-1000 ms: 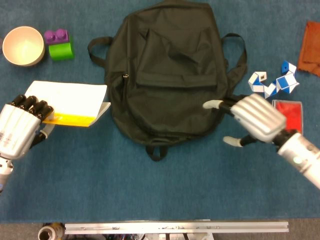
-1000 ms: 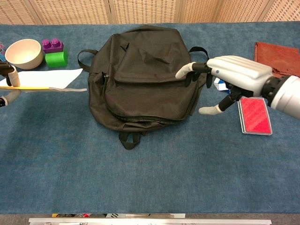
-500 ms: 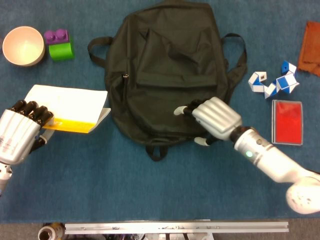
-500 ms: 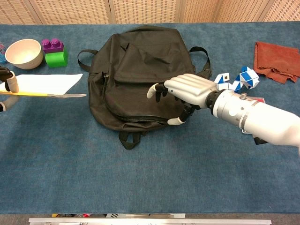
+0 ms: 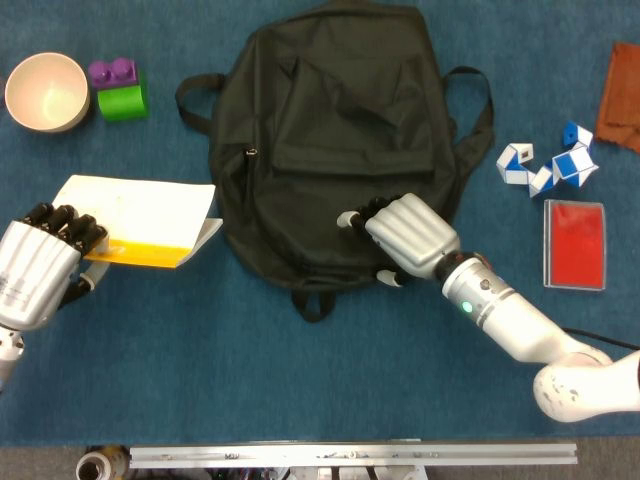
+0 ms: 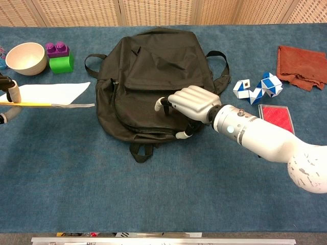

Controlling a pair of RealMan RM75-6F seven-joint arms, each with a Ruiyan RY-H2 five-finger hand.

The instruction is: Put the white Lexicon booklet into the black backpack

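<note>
Right hand (image 5: 402, 232) is sitting further left on the backpack (image 5: 330, 120) than half a second ago, and far from a second ago when it was hanging off the bag's right edge; it is now lying on the lower front panel, fingers curled down onto the fabric by the seam; cannot tell whether it is pinching a zip or just pressing cloth. Left hand (image 5: 40, 270) is staying put at the left edge, barely shifted, gripping the booklet (image 5: 140, 210) by its near-left corner.

Booklet is looking white on top with a yellow band along the near edge; chest view is showing it held flat, lifted off the desk (image 5: 300, 380), edge-on toward the camera (image 6: 48, 94); it is sitting left of the backpack, right corner close to the bag's side, not inside it.

Backpack is lying flat, black, front up, straps (image 5: 195, 95) poking out both sides, loop (image 5: 312, 302) at the near end; cannot see any opening.

Bowl (image 5: 45, 92) at far left is showing nothing inside; purple brick (image 5: 112, 71) and green brick (image 5: 122, 101) are sitting just beside it. Red case (image 5: 574, 243), blue-white twist puzzle (image 5: 548, 165) and rust cloth (image 5: 622, 95) are lying right of the bag.
</note>
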